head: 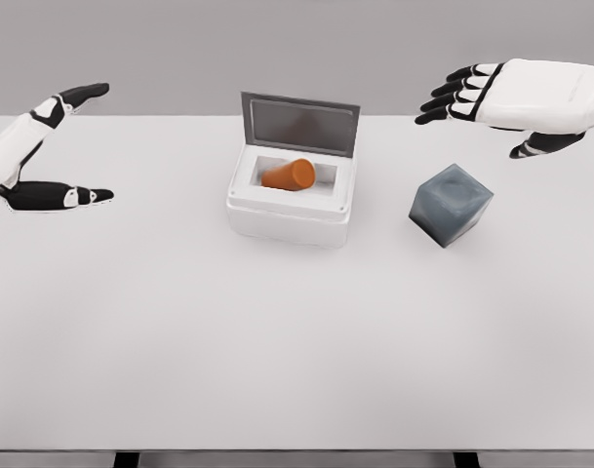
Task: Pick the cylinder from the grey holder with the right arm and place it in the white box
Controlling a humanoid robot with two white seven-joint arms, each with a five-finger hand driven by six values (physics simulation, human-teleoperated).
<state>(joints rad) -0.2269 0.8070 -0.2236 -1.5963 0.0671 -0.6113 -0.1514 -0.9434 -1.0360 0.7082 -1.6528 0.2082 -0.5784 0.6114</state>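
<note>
An orange cylinder (290, 175) lies on its side inside the white box (290, 214), whose grey lid (299, 124) stands raised at the back. The grey holder (451, 204), a dark cube, sits on the table to the right of the box with nothing in it. My right hand (472, 97) hovers above and behind the holder, fingers stretched out toward the left and holding nothing. My left hand (67, 146) is at the far left, well away from the box, with fingers and thumb spread apart.
The white table (277, 341) stretches wide in front of the box and holder. Its front edge runs along the bottom of the view, and a grey wall rises behind the back edge.
</note>
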